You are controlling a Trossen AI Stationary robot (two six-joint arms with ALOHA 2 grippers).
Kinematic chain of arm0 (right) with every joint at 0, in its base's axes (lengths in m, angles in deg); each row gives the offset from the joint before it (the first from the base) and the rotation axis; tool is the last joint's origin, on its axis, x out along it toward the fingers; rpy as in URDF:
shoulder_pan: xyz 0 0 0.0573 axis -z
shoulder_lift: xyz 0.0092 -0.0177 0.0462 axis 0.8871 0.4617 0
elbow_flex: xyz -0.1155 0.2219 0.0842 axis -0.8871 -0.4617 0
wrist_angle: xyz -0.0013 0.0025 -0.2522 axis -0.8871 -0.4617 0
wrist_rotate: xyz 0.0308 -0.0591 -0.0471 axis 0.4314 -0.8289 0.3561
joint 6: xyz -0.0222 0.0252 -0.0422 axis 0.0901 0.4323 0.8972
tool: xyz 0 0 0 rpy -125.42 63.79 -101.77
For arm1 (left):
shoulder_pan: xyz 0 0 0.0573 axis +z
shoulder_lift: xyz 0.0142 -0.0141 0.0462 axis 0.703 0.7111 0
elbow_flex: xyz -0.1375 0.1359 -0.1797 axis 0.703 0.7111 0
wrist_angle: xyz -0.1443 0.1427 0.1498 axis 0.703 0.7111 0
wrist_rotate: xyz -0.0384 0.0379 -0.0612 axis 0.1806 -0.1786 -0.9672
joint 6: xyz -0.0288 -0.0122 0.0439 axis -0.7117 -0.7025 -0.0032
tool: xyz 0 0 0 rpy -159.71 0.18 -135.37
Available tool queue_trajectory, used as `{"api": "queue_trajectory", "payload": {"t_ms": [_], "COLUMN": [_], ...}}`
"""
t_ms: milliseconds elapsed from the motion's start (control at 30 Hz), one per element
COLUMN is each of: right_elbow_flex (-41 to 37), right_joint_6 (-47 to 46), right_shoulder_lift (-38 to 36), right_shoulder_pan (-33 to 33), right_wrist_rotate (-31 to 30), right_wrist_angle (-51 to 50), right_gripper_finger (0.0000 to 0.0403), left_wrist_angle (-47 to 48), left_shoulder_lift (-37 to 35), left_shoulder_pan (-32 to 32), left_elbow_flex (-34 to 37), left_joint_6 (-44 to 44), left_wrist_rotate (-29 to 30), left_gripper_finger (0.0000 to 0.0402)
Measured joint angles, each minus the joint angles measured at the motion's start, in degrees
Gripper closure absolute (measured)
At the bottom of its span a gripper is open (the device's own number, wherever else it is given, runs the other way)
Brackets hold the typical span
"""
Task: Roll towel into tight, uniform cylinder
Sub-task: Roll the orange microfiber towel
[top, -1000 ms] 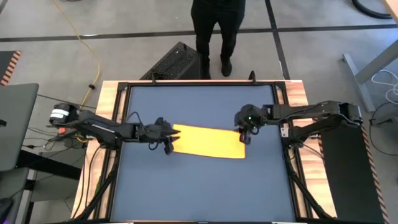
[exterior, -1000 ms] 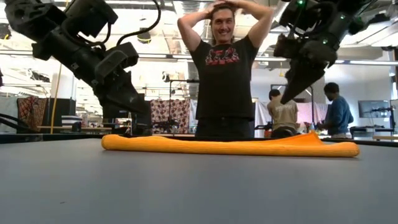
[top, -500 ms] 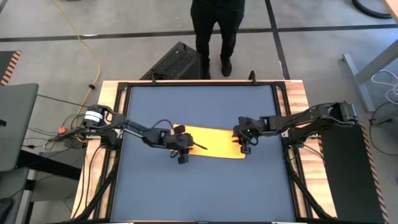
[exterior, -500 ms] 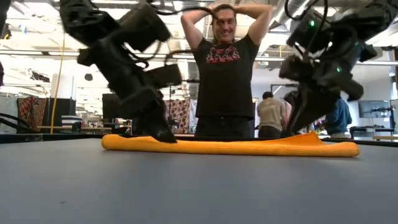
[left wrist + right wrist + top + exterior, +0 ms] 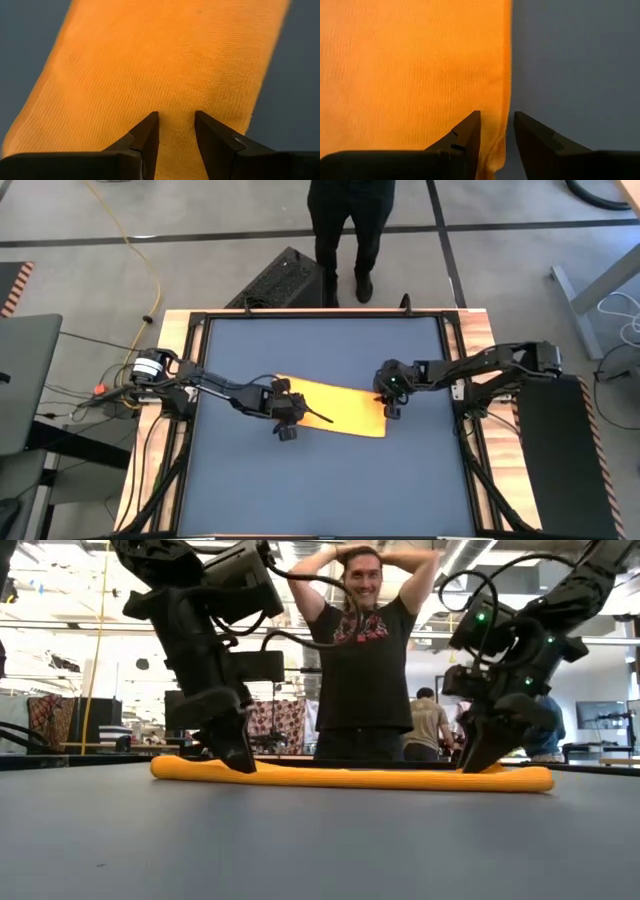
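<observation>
The yellow towel point(image 5: 340, 408) lies flat on the dark table as a folded strip, running left to right and slightly askew; the low view shows it as a low band point(image 5: 350, 778). My left gripper point(image 5: 292, 418) slants down onto the strip's left end, open, toward its near edge point(image 5: 175, 120). My right gripper point(image 5: 388, 405) slants down at the right end, open, with its fingers either side of the towel's far long edge point(image 5: 496, 120). My left gripper sets both open fingertips point(image 5: 150, 122) on the towel's top face near the left end point(image 5: 243, 766), slanting down from the table's left. No cloth is pinched and the towel lies flat. My right gripper comes down slanting from the right at the far long edge near the right end point(image 5: 505, 115). One fingertip point(image 5: 472, 122) is on the cloth, the other over bare table. The towel stays flat.
A person point(image 5: 345, 230) stands just beyond the table's far edge, hands on head in the low view point(image 5: 362, 650). A black box point(image 5: 285, 280) sits on the floor there. Bare table point(image 5: 320, 490) stretches in front of the towel to the near edge.
My left gripper has swung toward the table's right and tipped down onto the towel's left end. My right gripper has sunk onto the right end. The towel has slid a little toward the left, and the raised corner at its right end has gone flat.
</observation>
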Motion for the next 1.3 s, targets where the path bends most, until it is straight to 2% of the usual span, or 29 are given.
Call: {"api": "queue_trajectory", "payload": {"t_ms": [167, 333, 467, 567, 633, 700, 767, 833, 933, 1067, 1200, 1300], "right_elbow_flex": [0.1, 0.2, 1.2, 2.4, 2.4, 2.4, 2.4, 2.4, 2.4, 2.4, 2.4, 2.4], "right_joint_6": [-2.4, -4.4, -4.5, -4.0, -3.2, -2.2, -1.1, -0.7, -0.6, 0.7, 6.3, 11.3], "right_shoulder_lift": [4.4, 4.2, 1.1, -2.2, -4.0, -5.9, -7.6, -8.4, -8.8, -8.3, -8.6, -9.2], "right_shoulder_pan": [-1.5, -4.7, -6.4, -6.6, -6.5, -6.5, -6.5, -6.5, -6.7, -8.5, -11.4, -14.2], "right_wrist_rotate": [0.4, 0.4, 1.7, 0.7, 0.5, 0.5, 0.5, 0.4, 1.3, 2.4, 3.0, 3.3], "right_wrist_angle": [4.1, 6.6, 5.9, 7.0, 7.4, 8.2, 8.2, 7.2, 3.7, -2.0, -3.2, -3.4], "right_gripper_finger": [0.0257, 0.0257, 0.0257, 0.0257, 0.0257, 0.0257, 0.0257, 0.0257, 0.0257, 0.0257, 0.0257, 0.0257], "left_wrist_angle": [4.8, 13.9, 15.1, 14.9, 13.8, 9.3, 1.0, -11.1, -30.8, -48.4, -50.2, -44.3], "left_shoulder_lift": [-0.6, -4.2, -9.1, -13.4, -16.0, -18.4, -20.1, -20.3, -16.9, -6.8, 2.7, 7.4], "left_shoulder_pan": [0.0, 2.0, 4.6, 6.2, 6.6, 6.7, 6.3, 5.5, 3.7, 1.5, 0.7, 0.5], "left_elbow_flex": [0.1, 0.3, 0.4, 0.4, 0.4, 1.0, 3.3, 7.1, 13.1, 15.5, 8.5, 1.1], "left_joint_6": [4.0, 6.9, 8.8, 9.7, 9.7, 9.7, 10.0, 10.1, 8.4, 9.4, 14.0, 18.5], "left_wrist_rotate": [9.2, 19.3, 23.0, 23.7, 22.0, 17.4, 10.3, 2.2, -5.0, -5.6, -9.1, -13.6], "left_gripper_finger": [0.0285, 0.0285, 0.0285, 0.0285, 0.0285, 0.0285, 0.0285, 0.0285, 0.0285, 0.0285, 0.0285, 0.0285]}}
